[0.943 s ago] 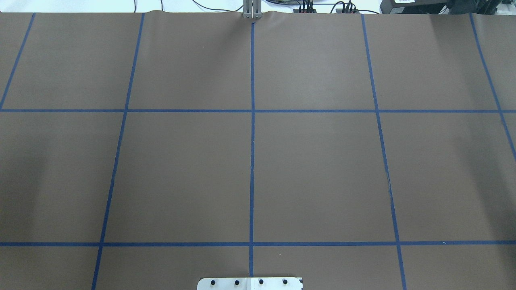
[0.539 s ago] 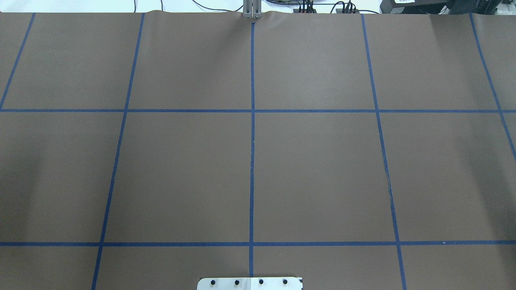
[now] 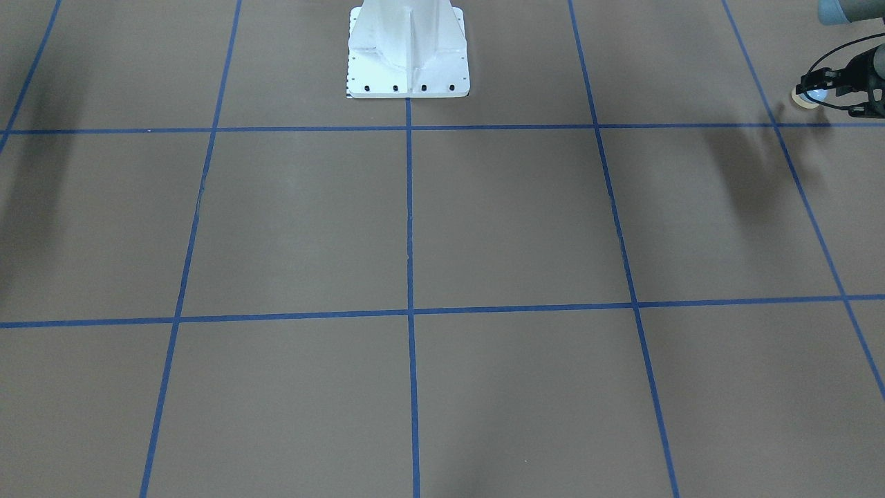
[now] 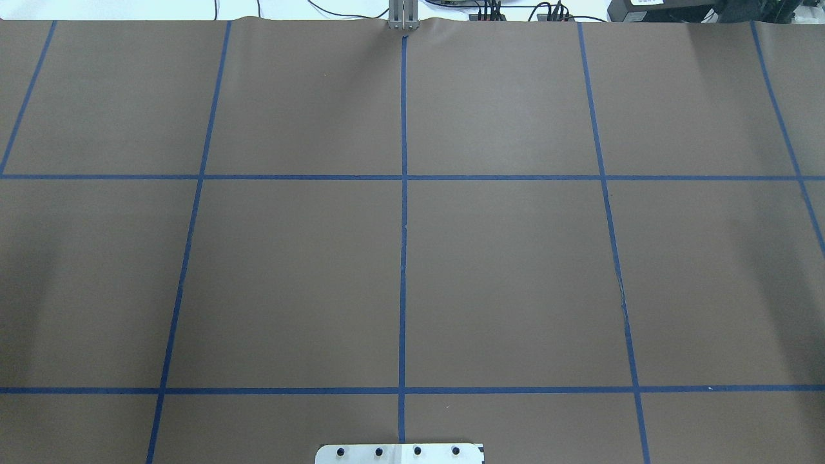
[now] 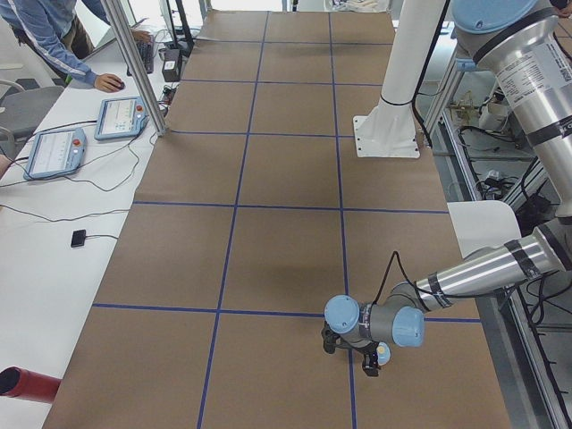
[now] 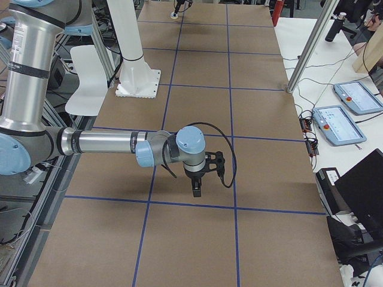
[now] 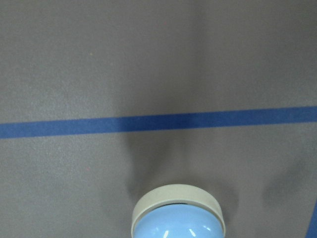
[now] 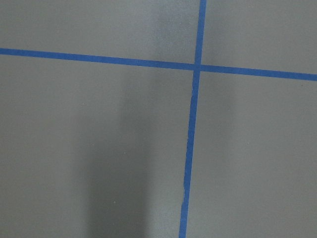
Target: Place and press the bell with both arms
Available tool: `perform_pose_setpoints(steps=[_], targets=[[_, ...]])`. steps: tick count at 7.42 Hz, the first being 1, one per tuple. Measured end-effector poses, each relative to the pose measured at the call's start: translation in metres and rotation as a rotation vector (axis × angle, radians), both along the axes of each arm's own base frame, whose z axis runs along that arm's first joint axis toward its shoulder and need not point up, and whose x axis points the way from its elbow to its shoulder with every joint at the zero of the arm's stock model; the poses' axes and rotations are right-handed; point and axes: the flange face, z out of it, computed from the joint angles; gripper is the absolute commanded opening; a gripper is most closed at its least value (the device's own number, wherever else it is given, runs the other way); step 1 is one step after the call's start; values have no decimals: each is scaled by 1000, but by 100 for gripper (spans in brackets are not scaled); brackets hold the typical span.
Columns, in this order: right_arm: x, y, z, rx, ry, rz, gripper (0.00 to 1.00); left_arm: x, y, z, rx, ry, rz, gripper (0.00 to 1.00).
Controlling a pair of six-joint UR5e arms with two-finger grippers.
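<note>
The bell [image 3: 804, 98] is a small light-blue dome with a cream base. My left gripper [image 3: 814, 93] is open over it at the far right edge of the front-facing view, a little above the brown table and lying on its side. It also shows at the bottom of the left wrist view [image 7: 178, 220] and in the exterior left view [image 5: 382, 354] beside the left gripper [image 5: 360, 349]. My right gripper [image 6: 197, 190] hangs fingers-down over the table in the exterior right view only; it is open. The overhead view shows neither arm.
The white bolted pedestal [image 3: 408, 55] stands at the robot's edge of the table. Blue tape lines [image 4: 403, 225] divide the brown table cover into squares. A side table holds tablets [image 5: 55, 152], a red cylinder [image 5: 22, 382] and a metal post [image 5: 134, 63]; an operator sits there.
</note>
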Motion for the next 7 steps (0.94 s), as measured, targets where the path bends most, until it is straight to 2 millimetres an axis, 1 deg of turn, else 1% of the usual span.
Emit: perform_pose_setpoints(steps=[4, 7], targets=[[0, -1, -1, 3, 0, -1, 100, 10, -4, 6, -4, -3, 32, 99], [-1, -2, -1, 4, 3, -3, 100, 14, -3, 8, -9, -4, 45, 99]])
